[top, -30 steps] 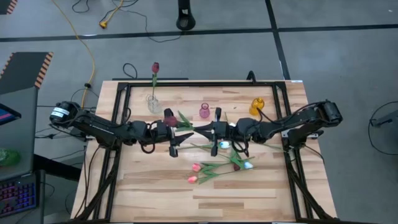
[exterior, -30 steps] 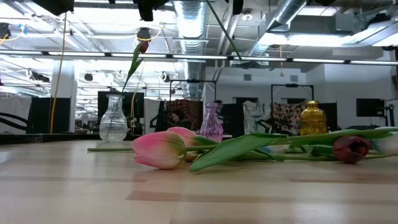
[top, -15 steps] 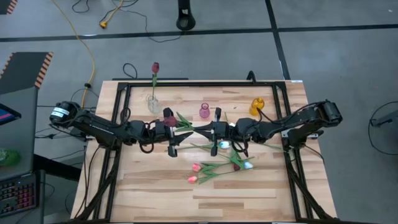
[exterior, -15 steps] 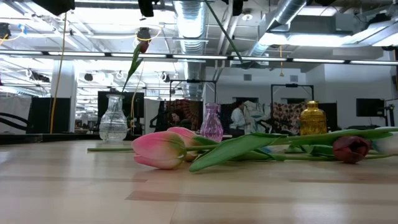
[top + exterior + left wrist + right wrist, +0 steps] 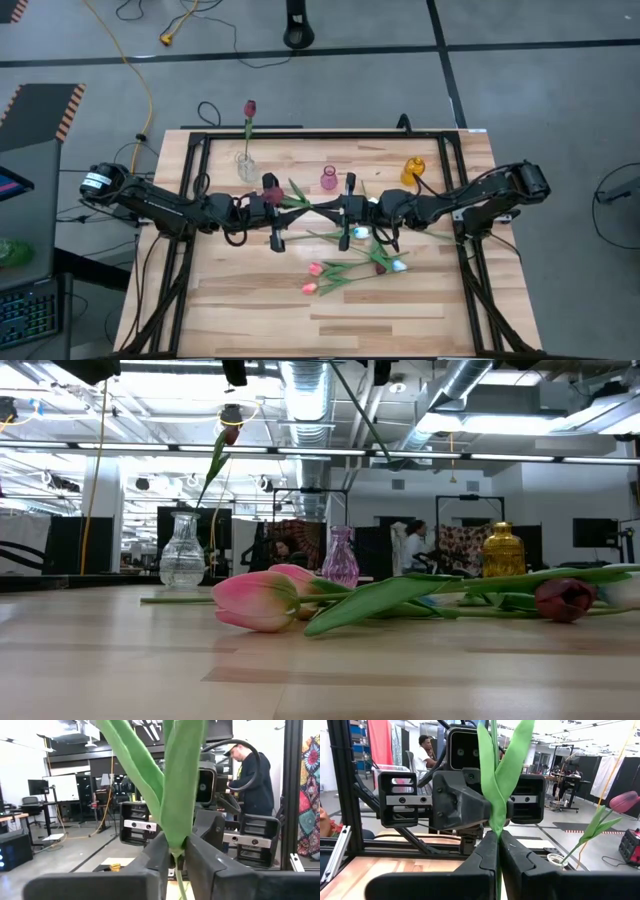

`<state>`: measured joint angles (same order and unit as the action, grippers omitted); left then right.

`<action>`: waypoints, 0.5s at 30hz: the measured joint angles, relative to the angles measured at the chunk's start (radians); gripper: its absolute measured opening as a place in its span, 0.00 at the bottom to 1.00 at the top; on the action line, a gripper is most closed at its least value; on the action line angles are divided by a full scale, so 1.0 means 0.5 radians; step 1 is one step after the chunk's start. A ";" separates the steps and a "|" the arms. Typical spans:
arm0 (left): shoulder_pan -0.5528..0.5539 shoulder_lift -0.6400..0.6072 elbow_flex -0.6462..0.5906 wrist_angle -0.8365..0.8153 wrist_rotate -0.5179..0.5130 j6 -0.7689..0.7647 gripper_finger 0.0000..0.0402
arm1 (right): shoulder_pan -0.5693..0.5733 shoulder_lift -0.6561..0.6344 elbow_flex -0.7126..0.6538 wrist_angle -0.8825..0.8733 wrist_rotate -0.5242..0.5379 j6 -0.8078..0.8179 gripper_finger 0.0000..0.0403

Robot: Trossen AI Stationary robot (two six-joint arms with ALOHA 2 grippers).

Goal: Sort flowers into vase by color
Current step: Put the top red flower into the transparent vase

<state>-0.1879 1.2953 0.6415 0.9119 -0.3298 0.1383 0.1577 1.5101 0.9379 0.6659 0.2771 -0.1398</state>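
Note:
A flower with long green leaves (image 5: 297, 193) and a dark red head (image 5: 271, 184) hangs above the table's middle between my two grippers. My left gripper (image 5: 175, 856) is shut on its stem, and so is my right gripper (image 5: 497, 839), facing it from the right. A clear glass vase (image 5: 246, 166) at the far left holds one dark red tulip (image 5: 250, 108) by its stem. A pink vase (image 5: 329, 180) and a yellow vase (image 5: 413, 170) stand beside it. Several pink, white and dark red flowers (image 5: 350, 268) lie on the table. My left gripper pinches the stem (image 5: 176, 851) between its two fingers, right where the leaves spring from it. The fingers come level from the table's left and lie across the stem. The leaves rise above the fingers, clear of the table. My right gripper pinches the same stem (image 5: 497, 831) between its two fingers at the base of the leaves. It comes level from the table's right, across the stem. A thin piece of stem (image 5: 498, 885) runs down below the fingers, clear of the table.
A black frame (image 5: 320, 135) runs around the tabletop. In the low view a pink tulip (image 5: 258, 602) lies nearest, a dark red one (image 5: 563, 598) to the right. People move about in the room behind. Bare wood (image 5: 240, 300) lies near the front edge.
My left gripper has shut on the flower's stem; a second ago its fingers stood wide apart. Both arms have kept their places, and the flower stays up between them.

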 joint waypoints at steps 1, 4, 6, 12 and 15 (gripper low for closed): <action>0.000 0.000 0.000 0.000 0.000 0.000 0.06 | 0.000 0.000 0.000 0.000 0.000 0.000 0.09; 0.000 0.000 0.000 0.000 -0.001 0.016 0.01 | 0.000 0.000 0.000 0.000 0.000 -0.001 0.09; 0.000 0.000 0.000 0.000 -0.001 0.044 0.01 | 0.000 -0.001 0.000 0.000 0.000 0.000 0.09; 0.000 0.000 0.000 -0.001 -0.002 0.053 0.01 | 0.000 -0.001 0.000 0.000 0.000 0.000 0.09; 0.000 0.000 0.000 -0.002 -0.002 0.051 0.00 | 0.000 -0.001 0.000 0.000 0.000 0.012 0.13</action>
<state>-0.1881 1.2953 0.6415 0.9112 -0.3309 0.1638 0.1576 1.5097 0.9379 0.6659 0.2771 -0.1340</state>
